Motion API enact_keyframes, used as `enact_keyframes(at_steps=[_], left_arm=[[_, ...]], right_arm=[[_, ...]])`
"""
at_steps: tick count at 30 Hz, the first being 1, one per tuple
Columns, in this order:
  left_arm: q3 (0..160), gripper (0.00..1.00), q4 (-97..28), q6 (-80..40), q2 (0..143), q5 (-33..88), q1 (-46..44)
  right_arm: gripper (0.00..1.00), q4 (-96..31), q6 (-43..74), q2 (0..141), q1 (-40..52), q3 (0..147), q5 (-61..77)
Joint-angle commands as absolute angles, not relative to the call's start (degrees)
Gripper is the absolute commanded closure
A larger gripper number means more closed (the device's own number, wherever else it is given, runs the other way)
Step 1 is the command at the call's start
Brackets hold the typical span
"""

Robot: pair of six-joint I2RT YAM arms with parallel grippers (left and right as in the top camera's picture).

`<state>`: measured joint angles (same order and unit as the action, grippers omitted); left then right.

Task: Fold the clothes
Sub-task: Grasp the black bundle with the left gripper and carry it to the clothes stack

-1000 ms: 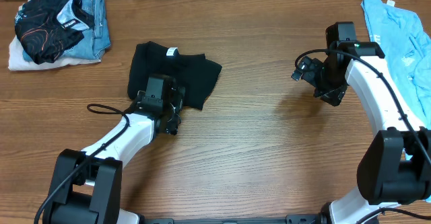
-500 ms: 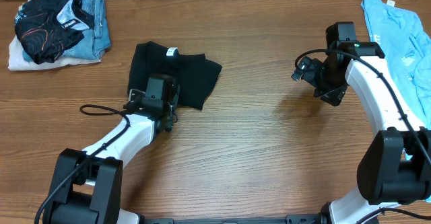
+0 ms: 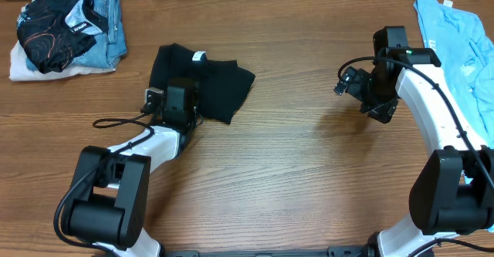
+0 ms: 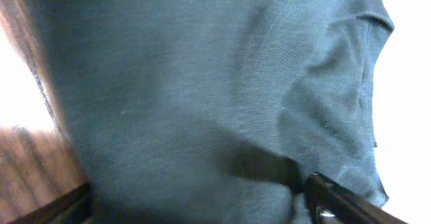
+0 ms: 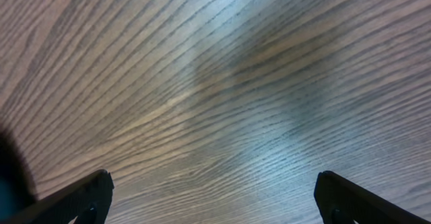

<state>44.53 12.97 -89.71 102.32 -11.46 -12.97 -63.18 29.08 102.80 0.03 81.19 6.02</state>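
Slightly left of centre on the wood-grain tabletop (image 3: 293, 180) lies a black T-shirt (image 3: 208, 83). It is bunched into a compact, uneven shape rather than spread flat. A small white neck label (image 3: 198, 57) shows at its far edge, and one corner of the cloth juts out to the right.

The left arm reaches in from the near side, with its wrist over the shirt's near left edge. In the left wrist view, dark fabric with soft creases fills almost the whole picture. The left fingers (image 4: 337, 198) show only as dark tips at the two bottom corners. They are spread wide apart with the cloth lying across the gap between them, and nothing is pinched.

The right arm is well away from the shirt, on the right side of the tabletop. In the right wrist view, the right fingers (image 5: 343, 197) are also spread wide, with only bare wood between them and nothing held.

At the far left corner sits a pile of clothes (image 3: 65, 25): blue denim, a crumpled black garment with light markings on top, and pale cloth beneath. A light blue garment (image 3: 455, 41) lies along the far right edge, partly cut off by the picture's border.
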Motion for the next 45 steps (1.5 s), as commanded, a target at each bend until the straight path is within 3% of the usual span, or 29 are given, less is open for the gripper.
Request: enact_keyframes(at_steps=[1,9,11,15,20,32,45], left_arm=[[42.1,0.23,10.7,-87.9,107.6,-8.7,-11.9],[42.3,0.72,13.6,-76.4,107.6,-7.1,-10.8],[42.3,0.69,15.2,-71.6,107.5,-5.8,-9.8],[42.3,0.73,15.3,-66.7,107.5,-4.8,-6.8],[42.3,0.96,15.3,-59.2,107.6,-3.7,-1.6],[42.3,0.96,21.6,-35.6,107.5,11.2,12.0],[43.9,0.96,22.9,-23.3,107.5,18.2,13.9]], right_arm=[[0.00,-63.3,28.0,101.8,0.3,80.9,6.3],[0.00,-63.2,28.0,101.8,0.3,80.9,6.3],[0.00,-63.4,28.0,101.8,0.3,80.9,6.3],[0.00,-63.5,28.0,101.8,0.3,80.9,6.3],[0.00,-63.5,27.0,101.8,0.3,80.9,6.3],[0.00,-63.9,27.0,101.8,0.3,80.9,6.3],[0.00,-65.0,27.0,101.8,0.3,80.9,6.3]])
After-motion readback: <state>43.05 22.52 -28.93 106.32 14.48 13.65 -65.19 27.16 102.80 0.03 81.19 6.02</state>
